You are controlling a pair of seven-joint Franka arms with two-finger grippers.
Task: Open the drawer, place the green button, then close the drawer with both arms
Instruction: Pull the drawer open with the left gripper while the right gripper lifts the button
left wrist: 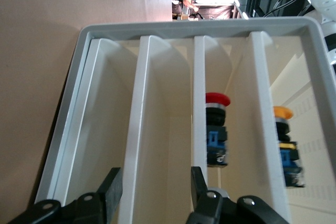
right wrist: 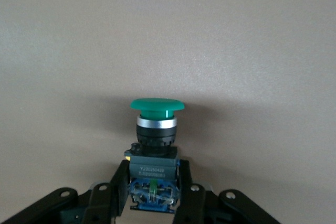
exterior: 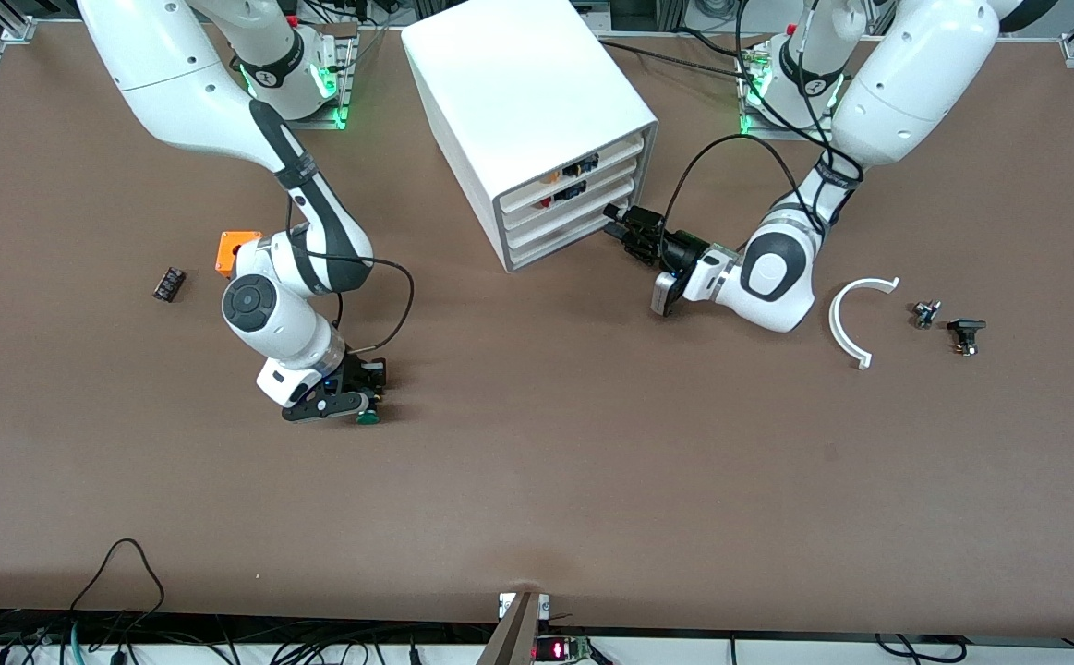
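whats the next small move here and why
Probably the left gripper should close on the drawer front and pull it out. Its fingers stand open at the cabinet face, and every drawer looks shut in the front view. The right gripper already straddles the button on the table, so the drop-off needs an open drawer first.

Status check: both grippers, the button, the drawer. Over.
Right gripper shut on green button, low at the table. Left gripper open at cabinet, jaws astride third drawer front. Drawer closed. Nothing in the way.
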